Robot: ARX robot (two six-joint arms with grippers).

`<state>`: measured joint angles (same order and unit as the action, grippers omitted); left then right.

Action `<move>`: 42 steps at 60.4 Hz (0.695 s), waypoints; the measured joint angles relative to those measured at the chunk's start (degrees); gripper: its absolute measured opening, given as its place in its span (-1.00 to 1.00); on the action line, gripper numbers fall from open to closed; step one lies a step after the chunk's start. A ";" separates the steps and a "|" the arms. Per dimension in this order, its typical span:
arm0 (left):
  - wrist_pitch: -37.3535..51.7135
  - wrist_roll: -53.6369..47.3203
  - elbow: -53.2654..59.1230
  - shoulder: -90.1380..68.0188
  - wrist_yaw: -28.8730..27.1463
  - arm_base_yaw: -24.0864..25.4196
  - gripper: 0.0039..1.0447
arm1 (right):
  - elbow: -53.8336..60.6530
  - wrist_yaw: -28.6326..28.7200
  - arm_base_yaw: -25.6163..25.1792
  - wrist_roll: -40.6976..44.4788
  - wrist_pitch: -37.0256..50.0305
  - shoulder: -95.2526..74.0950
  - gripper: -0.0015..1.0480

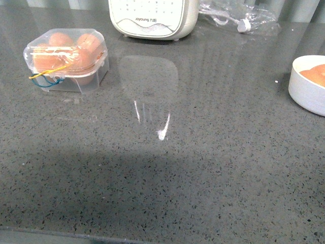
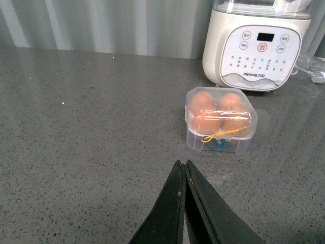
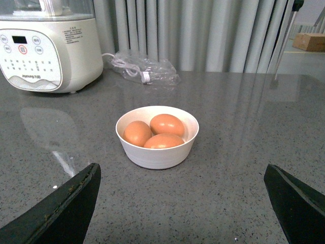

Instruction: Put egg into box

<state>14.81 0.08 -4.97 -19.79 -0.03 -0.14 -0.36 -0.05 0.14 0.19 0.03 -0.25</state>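
The box [image 1: 66, 60] sits closed at the far left of the grey counter [image 1: 203, 162], just left of the white appliance [image 1: 154, 18] at the far edge, with eggs visible through its clear lid and a yellow and blue band hanging at its near side. A white bowl [image 3: 157, 152] at the right edge of the counter holds 3 eggs, the top egg [image 3: 166, 124] resting against the other 2. A clear bag with a cord [image 1: 238, 20] lies just right of the appliance. The left gripper [image 2: 185, 170] has its fingers pressed together, empty, near the box. The right gripper [image 3: 183, 203] is spread wide apart, empty, near the bowl.
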 joint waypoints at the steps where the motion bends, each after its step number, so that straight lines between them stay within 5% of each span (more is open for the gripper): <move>1: -0.20 -0.02 0.20 0.35 -0.02 0.00 -0.94 | 0.00 0.00 0.00 0.00 0.00 0.00 0.86; 35: -4.07 0.02 3.41 9.33 0.00 0.00 -0.94 | 0.00 0.00 0.00 0.00 0.00 0.00 0.86; 42: -13.62 0.02 3.39 16.76 0.02 0.00 -0.94 | 0.00 0.00 0.00 0.00 0.00 0.00 0.86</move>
<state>1.19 0.10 -1.58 -3.03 -0.01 -0.14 -0.36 -0.05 0.14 0.19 0.03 -0.25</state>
